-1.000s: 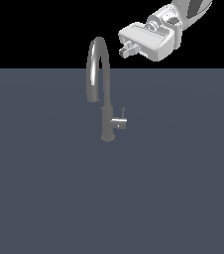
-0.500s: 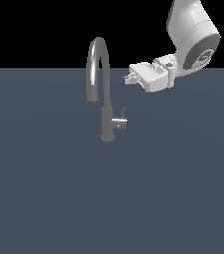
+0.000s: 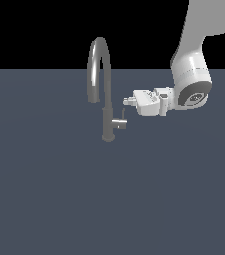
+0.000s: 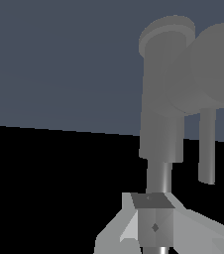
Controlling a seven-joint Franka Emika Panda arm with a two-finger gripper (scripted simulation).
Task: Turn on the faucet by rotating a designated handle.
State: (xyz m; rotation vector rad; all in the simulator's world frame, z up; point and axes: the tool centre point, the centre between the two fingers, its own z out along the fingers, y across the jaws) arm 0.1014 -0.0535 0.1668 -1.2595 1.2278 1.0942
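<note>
We are holding the end effector [image 3: 128, 101] level with its fingers pointing at the faucet [image 3: 102, 89], and it is hanging just above the handle [image 3: 120, 123], the short stub with a thin lever that juts from the column toward us and sits just below the fingertips. In the wrist view the fingers [image 4: 153, 225] are looking pressed close together with nothing between them, though the renders are too coarse for us to be sure of a small gap. We are judging the main risk to be a miss: the tips are sitting just above the lever, with the column and arched spout beyond it, so pushing on could jam them against the column. Coming down too steeply, we could slide off the thin lever without turning it, since nothing is gripping it.
</note>
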